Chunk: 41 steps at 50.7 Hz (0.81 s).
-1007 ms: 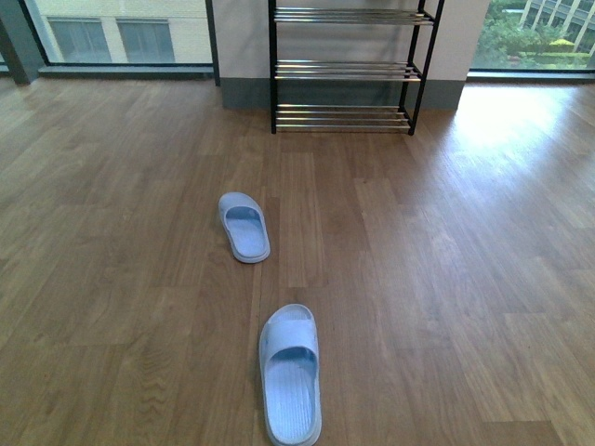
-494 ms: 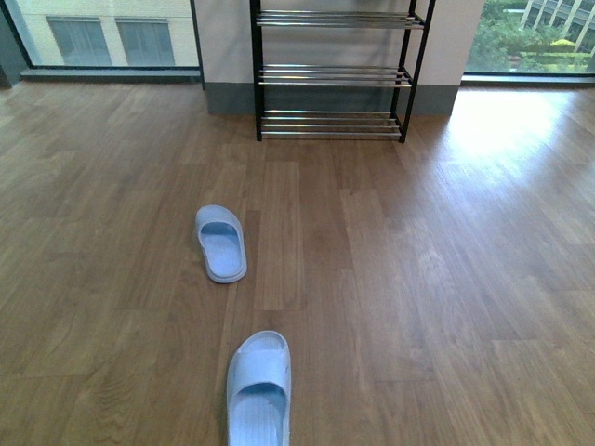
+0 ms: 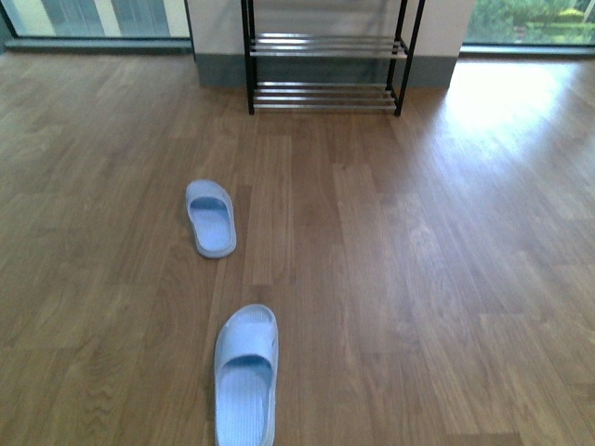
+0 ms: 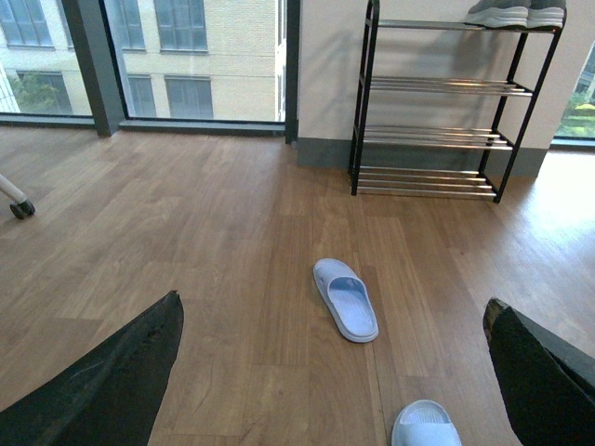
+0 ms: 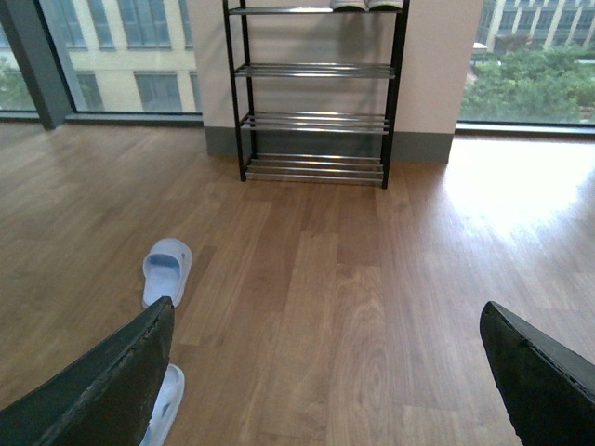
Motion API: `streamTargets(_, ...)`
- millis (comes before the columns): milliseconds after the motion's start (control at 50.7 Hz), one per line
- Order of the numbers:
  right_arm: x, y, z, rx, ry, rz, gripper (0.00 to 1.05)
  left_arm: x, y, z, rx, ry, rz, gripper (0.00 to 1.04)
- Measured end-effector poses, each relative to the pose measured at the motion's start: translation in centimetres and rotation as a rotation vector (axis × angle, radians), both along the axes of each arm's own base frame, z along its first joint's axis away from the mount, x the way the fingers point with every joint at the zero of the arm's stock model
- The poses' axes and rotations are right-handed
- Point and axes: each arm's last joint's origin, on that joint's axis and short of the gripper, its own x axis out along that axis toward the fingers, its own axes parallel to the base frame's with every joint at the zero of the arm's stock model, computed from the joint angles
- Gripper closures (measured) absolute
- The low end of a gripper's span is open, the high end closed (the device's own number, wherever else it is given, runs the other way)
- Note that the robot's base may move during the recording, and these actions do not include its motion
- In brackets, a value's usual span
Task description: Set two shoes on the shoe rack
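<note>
Two light blue slippers lie on the wooden floor, both apart from the rack. The far slipper (image 3: 211,218) (image 4: 346,299) (image 5: 167,269) and the near slipper (image 3: 246,376) (image 4: 426,426) (image 5: 165,400) point toward the shoe rack (image 3: 323,70) (image 4: 437,111) (image 5: 316,93), which stands against the wall with black frame and chrome bars. My left gripper (image 4: 333,307) is open above the floor, the far slipper showing between its fingers. My right gripper (image 5: 325,308) is open over bare floor to the slippers' right. Neither arm shows in the front view.
Grey shoes (image 4: 516,13) (image 5: 367,5) sit on the rack's top shelf. Large windows (image 4: 195,56) flank the wall behind the rack. A caster wheel (image 4: 17,209) stands on the floor far off to the side.
The front view has shifted: rack and slippers slid leftward in it, and the rack's upper shelf left the top edge. The slippers lie as before.
</note>
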Motion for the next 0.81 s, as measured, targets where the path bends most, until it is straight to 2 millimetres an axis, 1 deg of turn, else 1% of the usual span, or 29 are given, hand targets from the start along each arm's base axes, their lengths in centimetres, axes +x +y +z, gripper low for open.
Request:
streamTargets(99,0.0,0.0,0.0,0.000,0.000,0.000,0.09,0.0,0.0,-0.1,-0.004,0.018,0.009,0.09)
streamTargets(138,0.0,0.0,0.0,0.000,0.000,0.000,0.09,0.0,-0.1,-0.2,-0.035,0.135,0.035,0.09)
streamTargets(158,0.0,0.0,0.0,0.000,0.000,0.000,0.09,0.2,-0.3,-0.2,-0.057,0.248,0.024,0.09)
streamTargets(178,0.0,0.0,0.0,0.000,0.000,0.000,0.09,0.4,-0.4,-0.2,-0.072,0.316,0.029,0.09)
streamTargets(237,0.0,0.0,0.0,0.000,0.000,0.002,0.09,1.8,-1.0,-0.8,-0.136,0.483,-0.017,0.09)
streamTargets(257,0.0,0.0,0.0,0.000,0.000,0.002,0.09,2.3,-1.1,-1.0,-0.145,0.513,-0.025,0.09)
streamTargets(336,0.0,0.0,0.0,0.000,0.000,0.002,0.09,4.2,-1.6,-1.4,-0.166,0.612,-0.030,0.09)
streamTargets(454,0.0,0.0,0.0,0.000,0.000,0.002,0.09,6.6,-2.1,-2.3,-0.145,0.718,-0.031,0.09)
streamTargets(513,0.0,0.0,0.0,0.000,0.000,0.002,0.09,8.7,-2.4,-3.3,-0.105,0.792,-0.030,0.09)
streamTargets(553,0.0,0.0,0.0,0.000,0.000,0.002,0.09,10.5,-2.7,-4.6,-0.066,0.873,-0.032,0.09)
streamTargets(592,0.0,0.0,0.0,0.000,0.000,0.002,0.09,11.8,-2.9,-5.8,-0.011,0.926,-0.023,0.09)
streamTargets(691,0.0,0.0,0.0,0.000,0.000,0.002,0.09,15.2,-4.0,-8.4,0.154,0.951,-0.020,0.09)
streamTargets(750,0.0,0.0,0.0,0.000,0.000,0.002,0.09,17.5,-4.7,-10.4,0.225,0.971,-0.032,0.09)
streamTargets(770,0.0,0.0,0.0,0.000,0.000,0.002,0.09,17.7,-4.8,-10.7,0.245,0.971,-0.032,0.09)
streamTargets(809,0.0,0.0,0.0,0.000,0.000,0.002,0.09,18.6,-5.1,-11.8,0.281,0.973,-0.038,0.09)
